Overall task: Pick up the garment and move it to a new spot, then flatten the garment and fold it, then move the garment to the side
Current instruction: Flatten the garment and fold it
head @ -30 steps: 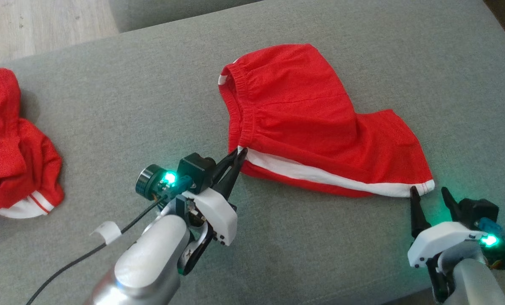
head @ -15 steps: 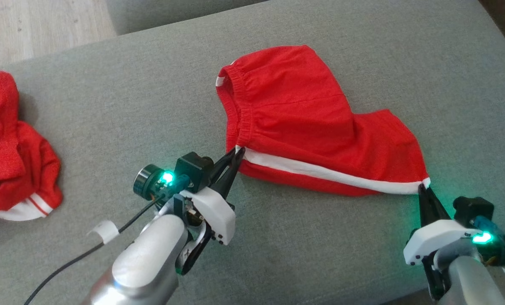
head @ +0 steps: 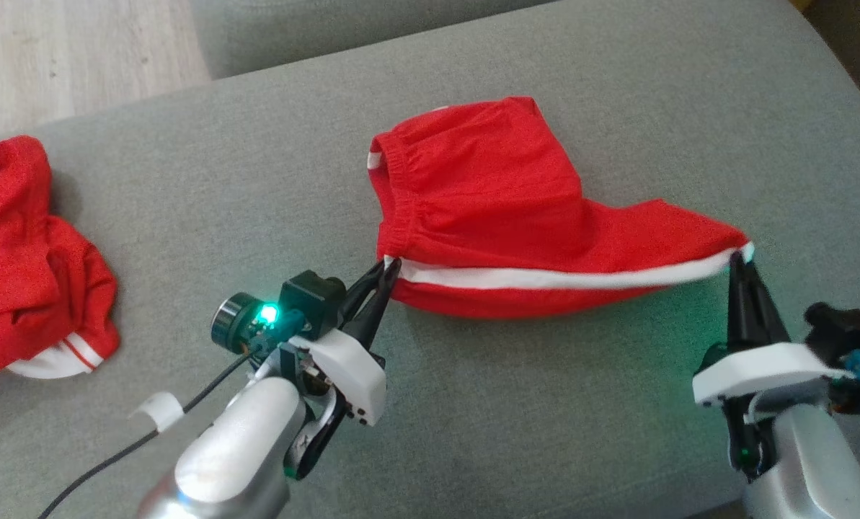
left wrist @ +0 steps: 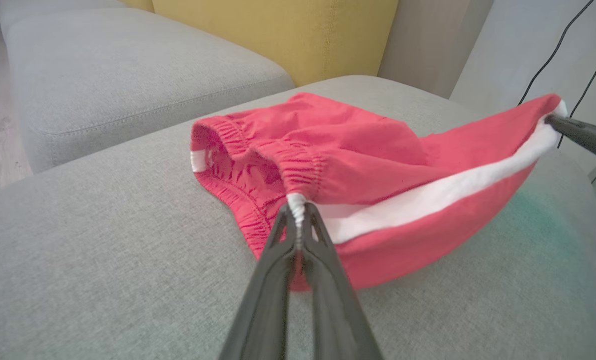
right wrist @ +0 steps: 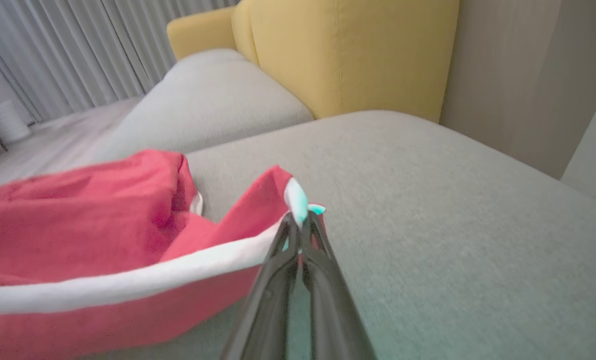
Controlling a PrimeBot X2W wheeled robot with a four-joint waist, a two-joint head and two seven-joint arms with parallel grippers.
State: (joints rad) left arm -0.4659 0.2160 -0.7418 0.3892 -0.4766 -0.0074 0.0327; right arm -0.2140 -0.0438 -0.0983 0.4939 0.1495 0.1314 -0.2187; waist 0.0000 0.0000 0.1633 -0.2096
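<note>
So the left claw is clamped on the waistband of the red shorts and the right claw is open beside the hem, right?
Not quite: the right gripper is shut on the hem corner of the red shorts, as the right wrist view shows. The left gripper is indeed clamped on the waistband.

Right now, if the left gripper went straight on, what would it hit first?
The red shorts with a white side stripe: the left gripper is clamped on their waistband corner.
</note>
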